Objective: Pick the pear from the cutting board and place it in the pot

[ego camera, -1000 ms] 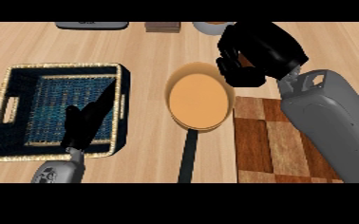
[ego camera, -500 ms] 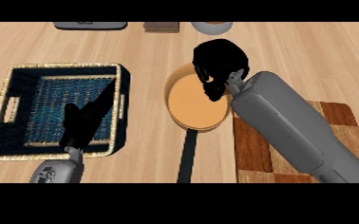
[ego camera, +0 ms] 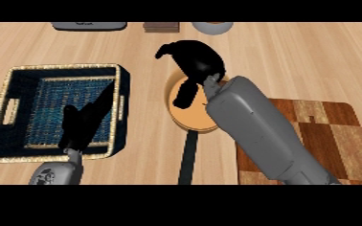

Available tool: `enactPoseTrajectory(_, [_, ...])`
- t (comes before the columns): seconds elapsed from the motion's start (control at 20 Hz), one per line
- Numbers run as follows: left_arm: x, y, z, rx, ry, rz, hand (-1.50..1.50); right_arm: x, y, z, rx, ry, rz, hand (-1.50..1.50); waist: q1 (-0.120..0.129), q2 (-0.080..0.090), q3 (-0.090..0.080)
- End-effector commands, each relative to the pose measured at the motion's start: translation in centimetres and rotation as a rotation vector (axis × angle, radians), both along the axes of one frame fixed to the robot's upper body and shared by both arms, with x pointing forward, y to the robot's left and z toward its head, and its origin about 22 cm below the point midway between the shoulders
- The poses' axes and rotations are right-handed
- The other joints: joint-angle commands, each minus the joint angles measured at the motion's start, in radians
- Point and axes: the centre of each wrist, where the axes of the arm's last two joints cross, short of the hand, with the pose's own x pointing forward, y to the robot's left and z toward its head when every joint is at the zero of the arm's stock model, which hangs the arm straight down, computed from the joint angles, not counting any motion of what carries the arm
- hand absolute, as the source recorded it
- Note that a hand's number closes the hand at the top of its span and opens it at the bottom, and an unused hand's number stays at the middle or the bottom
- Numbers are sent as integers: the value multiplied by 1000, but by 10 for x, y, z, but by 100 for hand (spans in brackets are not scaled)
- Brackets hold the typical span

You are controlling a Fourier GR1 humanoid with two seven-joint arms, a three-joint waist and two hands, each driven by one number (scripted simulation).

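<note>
A: What's at the left?
B: A dark blue woven basket with a straw rim [ego camera: 17, 74]; the black left hand [ego camera: 84, 119] rests over it, fingers straight and together.

A: Centre?
B: A round tan pot with a black handle [ego camera: 185, 119]; the black right hand [ego camera: 194, 62] hangs above it, fingers curled. The pear is hidden; I cannot tell where.

A: Right?
B: A brown patchwork wooden cutting board [ego camera: 325, 134]

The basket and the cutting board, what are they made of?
The basket looks woven: its dark blue walls and floor show fine criss-cross strands, and the pale straw-coloured rim looks braided, perhaps wicker or rope. The cutting board looks like wood: it is a patchwork of light and dark brown blocks with grain lines, and a matte finish as far as can be seen.
</note>
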Motion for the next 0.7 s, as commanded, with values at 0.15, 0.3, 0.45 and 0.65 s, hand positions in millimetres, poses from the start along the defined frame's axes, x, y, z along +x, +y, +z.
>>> enactPoseTrajectory(0.15, [-17, -2, -26, -36, 91, 5, 0, 12, -24, 32, 549, -56, -170, -150, 0, 5, -13])
enactPoseTrajectory(0.3, [-15, 7, -22, -36, 79, 14, 0, 19, -42, 29, 663, -106, -278, -150, -8, 5, -14])
enactPoseTrajectory(0.45, [-20, -2, -26, -29, 71, 23, 0, 26, -70, 33, 777, -192, -353, -150, -11, 4, -13])
enactPoseTrajectory(0.65, [-11, -5, -22, -32, 85, 32, 0, 36, -126, 58, 864, -207, -362, -150, -17, 4, -13])
